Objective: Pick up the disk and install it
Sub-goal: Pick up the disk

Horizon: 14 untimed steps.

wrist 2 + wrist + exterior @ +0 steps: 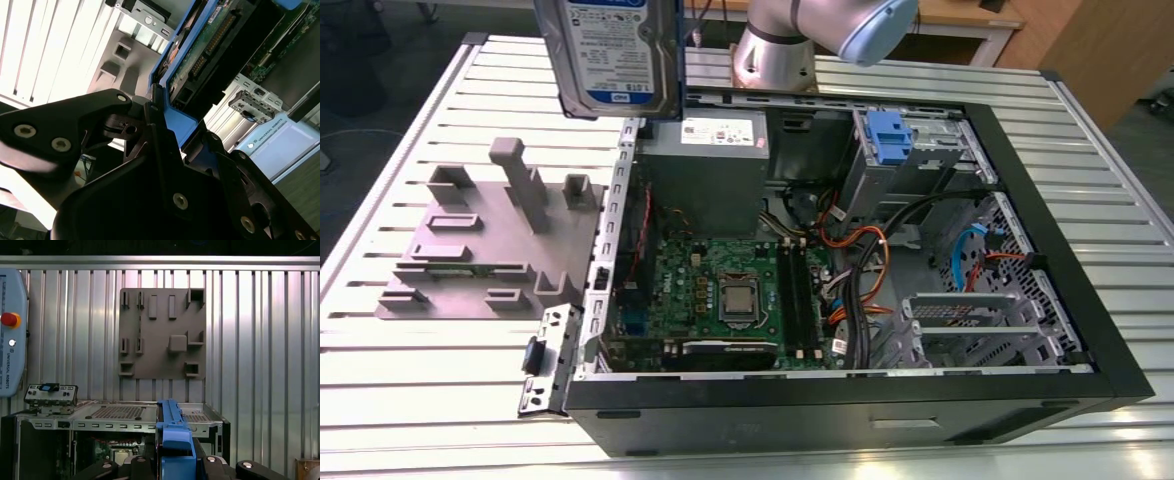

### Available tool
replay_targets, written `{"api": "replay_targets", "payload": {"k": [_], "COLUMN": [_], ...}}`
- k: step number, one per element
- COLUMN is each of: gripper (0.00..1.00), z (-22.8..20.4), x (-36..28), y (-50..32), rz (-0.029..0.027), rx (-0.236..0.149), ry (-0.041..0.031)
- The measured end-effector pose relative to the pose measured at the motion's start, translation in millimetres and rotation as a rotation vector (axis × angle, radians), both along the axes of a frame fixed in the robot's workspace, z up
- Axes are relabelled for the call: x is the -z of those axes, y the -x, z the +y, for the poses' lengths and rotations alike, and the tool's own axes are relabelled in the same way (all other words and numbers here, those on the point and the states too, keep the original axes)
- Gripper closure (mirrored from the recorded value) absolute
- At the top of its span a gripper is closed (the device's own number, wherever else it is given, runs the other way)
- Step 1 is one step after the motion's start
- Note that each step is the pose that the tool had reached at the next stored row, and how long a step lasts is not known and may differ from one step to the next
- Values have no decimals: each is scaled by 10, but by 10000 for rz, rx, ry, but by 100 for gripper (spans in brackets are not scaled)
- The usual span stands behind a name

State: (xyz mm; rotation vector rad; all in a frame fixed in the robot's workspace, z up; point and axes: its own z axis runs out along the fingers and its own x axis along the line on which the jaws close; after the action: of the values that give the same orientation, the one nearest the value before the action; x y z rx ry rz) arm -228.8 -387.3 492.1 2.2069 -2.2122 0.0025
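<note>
The gripper (175,467) is clamping its fingers shut on the blue side rail (172,437) of the disk (616,55), holding it on edge in the air over the far corner of the open computer case (1083,300), toward the exterior view's left. There the picture's edge is cutting off the disk's upper part. In the second wrist view the dark gripper body is covering the disk's near end, leaving its circuit-board underside (215,40) showing.

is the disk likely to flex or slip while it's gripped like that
Probably stiff: the disk is a flat metal slab and hangs straight with no sag. Slipping seems the main risk, since the gripper clamps it by its smooth blue rails. The bare circuit board suggests knocks could hurt it.
</note>
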Motion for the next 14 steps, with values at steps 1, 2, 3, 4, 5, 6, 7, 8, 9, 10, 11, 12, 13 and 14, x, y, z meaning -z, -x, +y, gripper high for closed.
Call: {"api": "replay_targets", "payload": {"k": [1,2,3,4,5,6,7,8,9,10,11,12,13,14], "gripper": [64,64,64,64,64,64,64,64,64,64,64,64,64,64], "z": [0,0,0,0,0,0,0,0,0,0,0,0,0,0], "x": [0,0,0,0,1,1,1,1,1,1,1,1,2,1], "y": [-16,-31,-46,-60,-75,-91,-106,-121,-135,-150,-165,-179,-193,-207], "rz": [-1,0,0,0,0,-1,-1,-1,-1,-1,-1,-1,-1,-1], "rx": [0,0,0,0,0,0,0,0,0,0,0,0,0,0], "ry": [0,-1,0,-1,-1,-1,-1,0,-1,0,-1,0,-1,-1]}}
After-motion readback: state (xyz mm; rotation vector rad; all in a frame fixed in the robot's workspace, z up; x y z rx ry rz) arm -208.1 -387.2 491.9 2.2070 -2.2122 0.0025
